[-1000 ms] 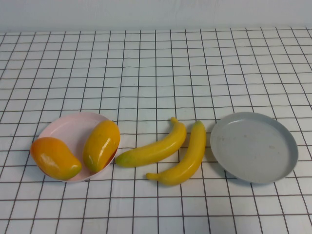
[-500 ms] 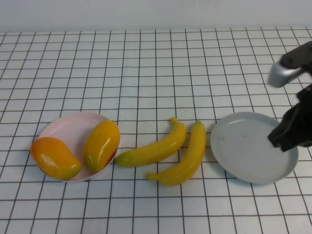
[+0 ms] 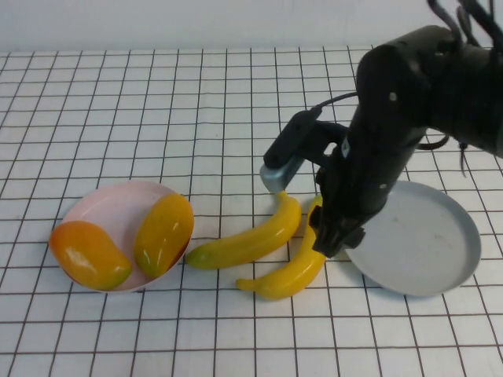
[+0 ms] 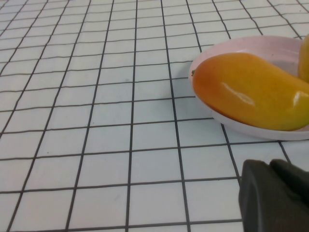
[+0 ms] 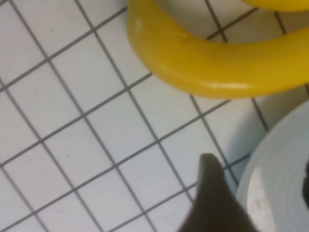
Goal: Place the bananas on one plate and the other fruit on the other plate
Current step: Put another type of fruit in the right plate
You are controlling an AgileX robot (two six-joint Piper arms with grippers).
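Two yellow bananas (image 3: 251, 239) (image 3: 295, 267) lie side by side on the cloth between the plates. The grey plate (image 3: 428, 243) is at the right and holds nothing. The pale pink plate (image 3: 110, 200) at the left holds two orange-yellow mangoes (image 3: 88, 253) (image 3: 163, 233). My right gripper (image 3: 330, 236) hangs open over the right banana's far end, at the grey plate's left rim. In the right wrist view the gripper (image 5: 260, 193) is empty, with a banana (image 5: 217, 63) ahead and the grey plate (image 5: 285, 174) under it. My left gripper (image 4: 270, 166) is shut and empty beside the pink plate (image 4: 251, 128) and a mango (image 4: 251, 92).
A white cloth with a black grid (image 3: 196, 102) covers the table. The right arm's dark body (image 3: 401, 102) reaches in from the upper right and hides part of the grey plate's far left rim.
The right arm has swung in from the right edge, across the grey plate, to above the right banana. The fruit and plates have not moved.
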